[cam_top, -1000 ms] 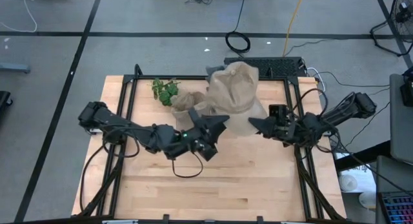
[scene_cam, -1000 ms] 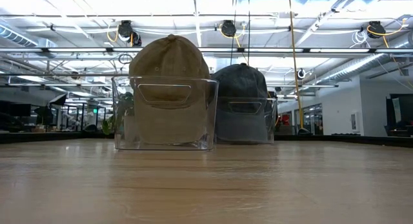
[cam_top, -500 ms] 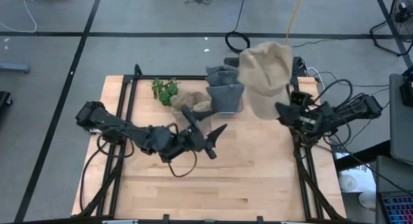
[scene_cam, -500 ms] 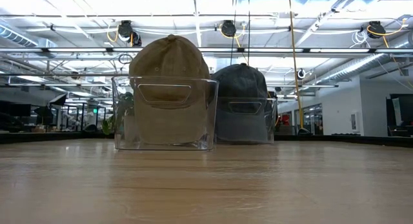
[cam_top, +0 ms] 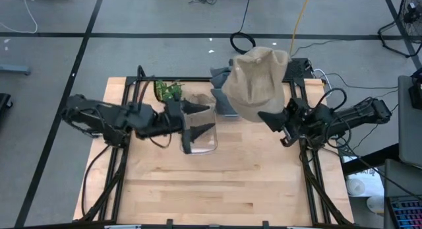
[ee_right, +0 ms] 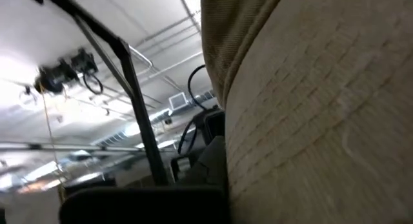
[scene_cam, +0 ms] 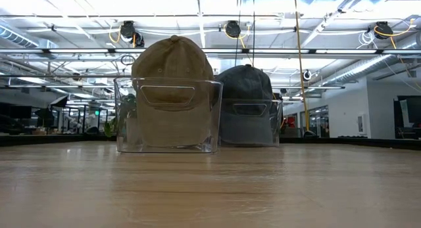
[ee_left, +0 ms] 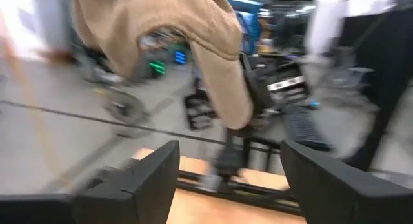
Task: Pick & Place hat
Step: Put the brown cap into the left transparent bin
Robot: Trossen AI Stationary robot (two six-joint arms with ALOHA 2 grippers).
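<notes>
Wooden table (cam_top: 224, 183), unlabelled tan hat (cam_top: 256, 80)

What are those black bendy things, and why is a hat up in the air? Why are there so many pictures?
The black bendy things are two robot arms working at a wooden table. Each ends in a gripper, a pincer with two fingers.

There are four cameras. One looks straight down from above. One sits at table height. One rides on each arm's wrist.

From above, the right gripper is shut on a tan hat and holds it up over the back of the table. The left gripper is open and empty, above a clear bin.

The table-height camera shows two clear bins, each with a hat sticking out: a tan hat in the nearer one, a grey hat in the one behind. Some green leaves lie at the back.
</notes>
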